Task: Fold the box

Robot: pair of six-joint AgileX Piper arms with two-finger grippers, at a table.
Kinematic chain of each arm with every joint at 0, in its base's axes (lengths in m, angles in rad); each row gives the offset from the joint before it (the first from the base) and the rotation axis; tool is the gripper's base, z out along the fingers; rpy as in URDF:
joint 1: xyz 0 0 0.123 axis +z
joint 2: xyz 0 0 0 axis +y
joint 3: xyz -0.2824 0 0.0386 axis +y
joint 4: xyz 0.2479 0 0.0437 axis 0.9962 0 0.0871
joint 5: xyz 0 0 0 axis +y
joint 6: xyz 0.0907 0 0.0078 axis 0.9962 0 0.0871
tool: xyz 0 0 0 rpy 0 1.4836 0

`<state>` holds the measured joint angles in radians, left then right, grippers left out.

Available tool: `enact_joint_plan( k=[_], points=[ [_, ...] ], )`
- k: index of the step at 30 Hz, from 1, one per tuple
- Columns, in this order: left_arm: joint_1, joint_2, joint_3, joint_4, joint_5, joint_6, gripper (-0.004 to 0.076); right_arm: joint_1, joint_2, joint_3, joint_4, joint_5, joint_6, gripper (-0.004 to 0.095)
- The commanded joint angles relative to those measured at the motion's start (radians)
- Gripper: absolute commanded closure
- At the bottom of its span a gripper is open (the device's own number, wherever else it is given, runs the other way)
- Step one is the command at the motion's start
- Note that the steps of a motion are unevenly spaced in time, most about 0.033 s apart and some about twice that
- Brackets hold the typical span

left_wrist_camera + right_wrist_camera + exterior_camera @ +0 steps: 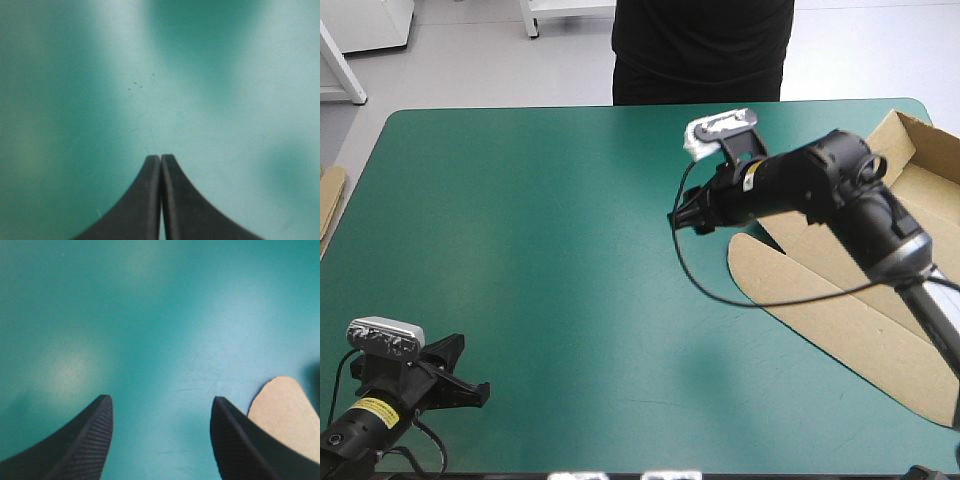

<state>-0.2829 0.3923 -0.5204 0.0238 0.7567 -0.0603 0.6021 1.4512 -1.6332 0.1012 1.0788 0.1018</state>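
The brown box (pixel 840 290) lies on the right side of the teal-green table, mostly a flat cut sheet, with a wall raised at its far right corner (pixel 924 140). My right gripper (pixel 682 215) hovers just left of the sheet's rounded flap (pixel 752 265), pointing toward the table's middle. In the right wrist view this gripper (pixel 161 398) is open over bare cover, with the flap's tip (pixel 285 407) beside one finger. My left gripper (pixel 470 388) rests near the front left corner, far from the box. In its wrist view the left gripper (pixel 161 156) is shut on nothing.
An edge of more brown board (pixel 328 198) shows at the table's left edge. Bare teal-green cover (pixel 540 240) stretches between the two arms.
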Motion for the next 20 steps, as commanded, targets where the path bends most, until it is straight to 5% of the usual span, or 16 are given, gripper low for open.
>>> enact_joint_plan(
  k=[1,6,12,20],
  points=[
    [-0.002,0.01,-0.025,-0.01,-0.087,-0.002,0.0732,0.115,-0.129,0.13,-0.177,-0.152,0.137,0.0372],
    [-0.002,0.01,-0.025,-0.014,-0.097,-0.002,0.0732,0.246,-0.309,0.478,-0.381,-0.356,0.388,0.0372],
    [-0.002,0.01,-0.025,-0.046,-0.116,-0.002,0.0732,0.261,-0.512,0.842,-0.55,-0.563,0.607,0.0372],
    [-0.002,0.01,-0.008,-0.044,-0.138,-0.002,0.0732,0.261,-0.62,1.035,-0.754,-0.571,0.807,0.0459]
  ],
)
